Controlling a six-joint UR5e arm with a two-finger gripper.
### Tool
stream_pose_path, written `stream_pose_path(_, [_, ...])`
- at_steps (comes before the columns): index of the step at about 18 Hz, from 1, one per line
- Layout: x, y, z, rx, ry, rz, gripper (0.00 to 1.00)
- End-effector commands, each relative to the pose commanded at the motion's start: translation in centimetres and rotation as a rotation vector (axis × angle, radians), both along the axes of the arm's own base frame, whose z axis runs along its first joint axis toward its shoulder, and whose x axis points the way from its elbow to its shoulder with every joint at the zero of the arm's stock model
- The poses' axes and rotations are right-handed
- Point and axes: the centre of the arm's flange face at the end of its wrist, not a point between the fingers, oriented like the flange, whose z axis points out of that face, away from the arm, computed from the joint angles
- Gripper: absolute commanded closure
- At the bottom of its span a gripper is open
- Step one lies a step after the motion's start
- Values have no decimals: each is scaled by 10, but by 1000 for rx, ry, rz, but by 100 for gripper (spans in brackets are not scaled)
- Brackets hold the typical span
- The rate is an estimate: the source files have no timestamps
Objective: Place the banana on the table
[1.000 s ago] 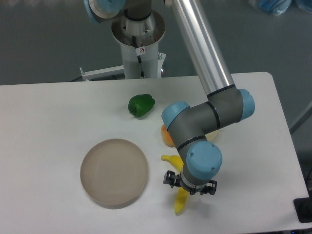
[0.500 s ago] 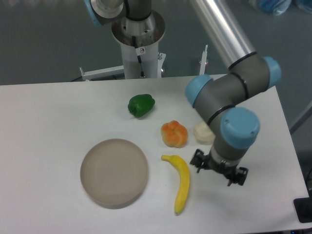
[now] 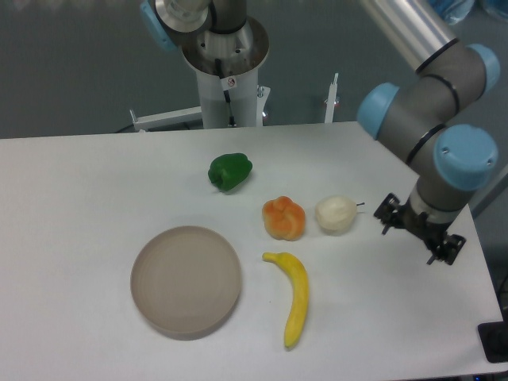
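The yellow banana (image 3: 294, 295) lies flat on the white table (image 3: 79, 206), just right of the round plate and below the orange pepper. Nothing holds it. My gripper (image 3: 419, 235) hangs under the arm's wrist near the table's right edge, well to the right of the banana and apart from it. Its fingers point down and away from the camera, but the wide gap between them shows. It carries nothing that I can see.
A round beige-grey plate (image 3: 186, 279) sits left of the banana. An orange pepper (image 3: 284, 218) and a cream-white vegetable (image 3: 336, 214) lie side by side above it. A green pepper (image 3: 230, 171) lies further back. The robot base (image 3: 226, 71) stands behind the table.
The gripper was over the banana a second ago. It has since risen and swung right and back towards the table's right edge. The banana stays on the table, fully uncovered.
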Motion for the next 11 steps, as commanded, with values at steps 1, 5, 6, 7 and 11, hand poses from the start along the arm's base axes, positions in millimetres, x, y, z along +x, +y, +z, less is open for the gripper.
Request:
stream_pose_path(1, [-4,-4,-1,-3,-3,-15,0])
stream_pose_path(5, [-11,-9,-6,-6,-5,-34,0])
stream_pose_path(6, [-11,-9,-7,-7,-7,-34,0])
stream_pose_path(7, [-13,-10,-8,-5,-7,-31,0])
stream_pose_path(11, [-12,-10,-7,3,-14,-30,0])
